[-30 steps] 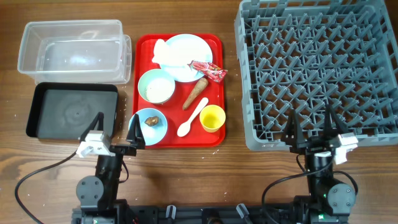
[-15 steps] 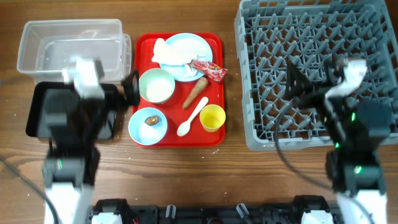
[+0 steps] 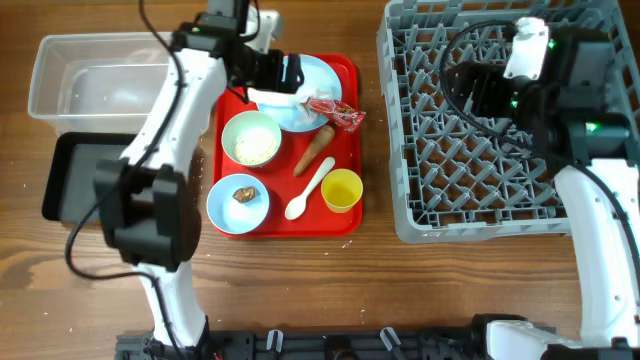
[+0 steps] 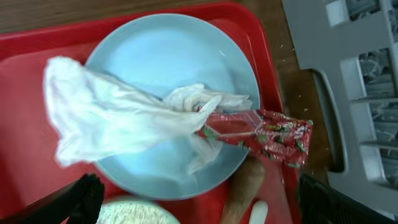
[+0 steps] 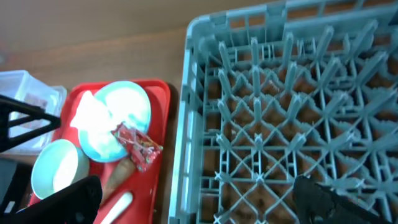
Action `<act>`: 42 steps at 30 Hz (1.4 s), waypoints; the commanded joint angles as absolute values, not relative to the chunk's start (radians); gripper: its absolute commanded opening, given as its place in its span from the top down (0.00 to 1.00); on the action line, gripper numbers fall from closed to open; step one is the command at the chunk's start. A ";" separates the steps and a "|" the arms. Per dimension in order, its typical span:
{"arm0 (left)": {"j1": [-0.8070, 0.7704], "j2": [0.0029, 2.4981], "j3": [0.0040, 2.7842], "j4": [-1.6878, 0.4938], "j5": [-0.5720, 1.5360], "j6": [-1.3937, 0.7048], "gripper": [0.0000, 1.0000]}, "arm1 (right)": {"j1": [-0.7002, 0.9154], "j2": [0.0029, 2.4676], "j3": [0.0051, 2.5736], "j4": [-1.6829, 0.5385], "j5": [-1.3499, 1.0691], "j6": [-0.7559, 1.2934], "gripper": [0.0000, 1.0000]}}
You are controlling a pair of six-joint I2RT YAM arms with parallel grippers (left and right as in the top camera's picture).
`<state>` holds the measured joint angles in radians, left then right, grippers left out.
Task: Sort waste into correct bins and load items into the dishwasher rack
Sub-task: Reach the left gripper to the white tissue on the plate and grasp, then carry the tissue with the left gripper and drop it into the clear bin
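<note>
Wrapper point(image 4: 267, 134) touches paper point(image 4: 118, 118) on plate point(image 4: 168, 56) (left wrist); overhead unclear.

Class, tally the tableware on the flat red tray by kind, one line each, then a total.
Bowls: 2, one whitish round bowl and one light blue round bowl
Plates: 1, a pale blue round plate
Cups: 1, a small yellow cup
Spoons: 1, a white plastic spoon
Total: 5
</note>
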<state>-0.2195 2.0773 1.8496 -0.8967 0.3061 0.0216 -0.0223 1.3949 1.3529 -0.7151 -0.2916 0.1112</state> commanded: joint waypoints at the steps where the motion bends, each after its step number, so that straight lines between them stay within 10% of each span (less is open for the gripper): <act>1: -0.273 2.157 1.866 -0.826 0.332 0.019 0.00 | -0.017 1.415 1.372 -0.722 -0.308 0.130 0.00; 15: -0.388 2.347 1.865 -0.670 0.114 0.082 0.01 | -0.017 1.419 1.372 -0.727 -0.236 0.131 0.00; 30: -0.389 2.349 1.821 -0.665 0.259 -0.016 0.77 | -0.017 1.419 1.372 -0.742 -0.236 0.130 0.00; 42: -0.382 2.220 1.846 -0.668 0.352 -0.257 0.96 | -0.017 1.419 1.372 -0.746 -0.233 0.131 0.00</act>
